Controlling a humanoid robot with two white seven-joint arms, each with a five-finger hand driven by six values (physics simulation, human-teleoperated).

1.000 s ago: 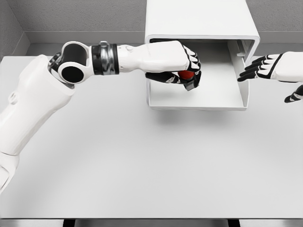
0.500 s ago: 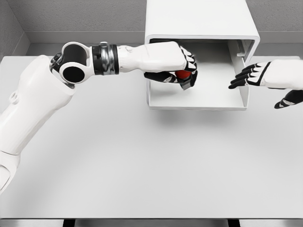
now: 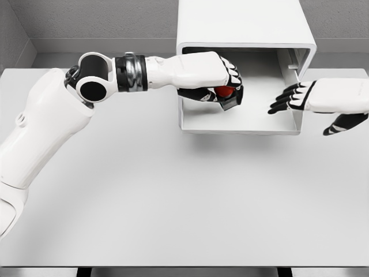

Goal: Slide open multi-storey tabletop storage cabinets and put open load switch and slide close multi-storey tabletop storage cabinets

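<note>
Holding the red-and-black load switch (image 3: pixel 226 94) in curled fingers, the left hand (image 3: pixel 214 78) sits over the pulled-out white drawer tray (image 3: pixel 242 124) of the white boxy storage cabinet (image 3: pixel 242 26) at the counter's (image 3: pixel 173 202) far edge, presumably to drop it inside. Right hand (image 3: pixel 314 99), fingers spread and empty, hovers at the tray's right wall, likely positioned to push it shut afterwards.

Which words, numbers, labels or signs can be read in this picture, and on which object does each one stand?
None: no readable text appears anywhere.
White cabinet and its open drawer: plain.
Red load switch in the left robot hand: no marking can be made out.
Right robot hand and table: plain.
</note>
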